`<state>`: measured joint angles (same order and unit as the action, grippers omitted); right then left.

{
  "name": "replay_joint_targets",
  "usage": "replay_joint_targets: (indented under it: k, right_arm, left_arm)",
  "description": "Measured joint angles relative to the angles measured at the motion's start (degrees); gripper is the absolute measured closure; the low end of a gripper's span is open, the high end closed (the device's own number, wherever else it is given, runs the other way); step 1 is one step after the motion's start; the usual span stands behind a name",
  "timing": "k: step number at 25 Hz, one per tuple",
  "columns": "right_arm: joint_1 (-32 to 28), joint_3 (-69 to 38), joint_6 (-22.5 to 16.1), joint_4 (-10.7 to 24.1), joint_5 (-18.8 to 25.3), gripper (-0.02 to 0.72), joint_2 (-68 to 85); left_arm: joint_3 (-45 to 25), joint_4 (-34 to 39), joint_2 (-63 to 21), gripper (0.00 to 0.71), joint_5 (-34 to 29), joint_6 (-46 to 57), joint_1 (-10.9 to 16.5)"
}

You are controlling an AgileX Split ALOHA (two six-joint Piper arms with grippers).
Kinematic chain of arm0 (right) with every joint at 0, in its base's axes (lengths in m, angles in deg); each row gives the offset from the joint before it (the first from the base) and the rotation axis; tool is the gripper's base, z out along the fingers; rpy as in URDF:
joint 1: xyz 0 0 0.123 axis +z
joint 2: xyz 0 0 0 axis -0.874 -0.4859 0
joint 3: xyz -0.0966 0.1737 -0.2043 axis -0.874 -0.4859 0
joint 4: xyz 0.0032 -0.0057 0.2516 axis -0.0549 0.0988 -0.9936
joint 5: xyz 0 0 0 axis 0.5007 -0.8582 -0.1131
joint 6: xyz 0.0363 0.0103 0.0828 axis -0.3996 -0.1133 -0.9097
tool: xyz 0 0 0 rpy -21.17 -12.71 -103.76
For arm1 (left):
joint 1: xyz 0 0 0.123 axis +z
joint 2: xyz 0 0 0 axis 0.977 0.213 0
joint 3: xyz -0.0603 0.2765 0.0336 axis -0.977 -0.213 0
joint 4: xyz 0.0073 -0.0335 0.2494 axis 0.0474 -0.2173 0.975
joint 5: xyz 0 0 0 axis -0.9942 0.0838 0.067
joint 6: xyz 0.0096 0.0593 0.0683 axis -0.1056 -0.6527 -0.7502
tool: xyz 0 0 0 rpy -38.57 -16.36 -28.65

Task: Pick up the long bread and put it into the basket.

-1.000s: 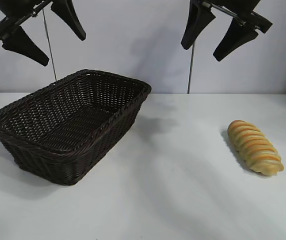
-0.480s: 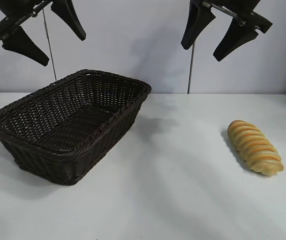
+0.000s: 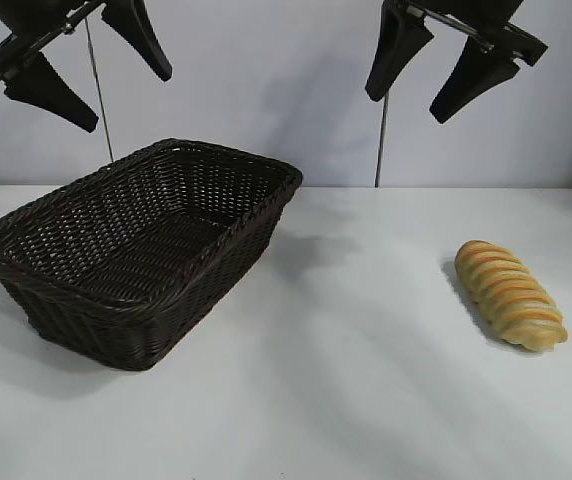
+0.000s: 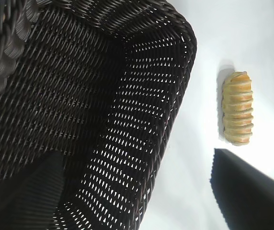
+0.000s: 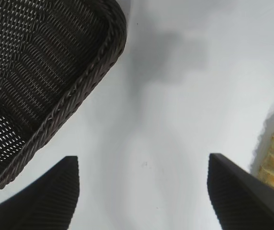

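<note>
- Honestly little has changed that we can spot: set against the views from a moment back, the table, the basket, the bread and the left arm all sit where they were, and only the right arm has shifted slightly to the right. So we'd say the task hasn't really started, and the pickup is all still to do.
- The basket sits on the left side of the table, empty as far as we can see into it.
- The left gripper hangs high above the basket, its fingers spread wide, holding nothing and touching nothing.
- The right gripper hangs high too, above the table between basket and bread. Its fingers are well apart and empty as well.
- The long bread lies flat on the table over on the right, well apart from the basket. We reckon the right arm is the natural one to go for it, since it's the nearer one.
</note>
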<state>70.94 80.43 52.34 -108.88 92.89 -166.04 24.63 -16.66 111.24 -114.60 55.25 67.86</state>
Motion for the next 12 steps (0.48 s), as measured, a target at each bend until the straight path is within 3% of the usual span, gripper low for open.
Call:
replay_joint_targets:
  k: [12]
  right_arm:
    - [0.0,0.0,0.0,0.1,0.0,0.165,0.0]
  left_arm:
    - [-0.2,2.4,-4.4,0.103,-5.4,0.0,0.0]
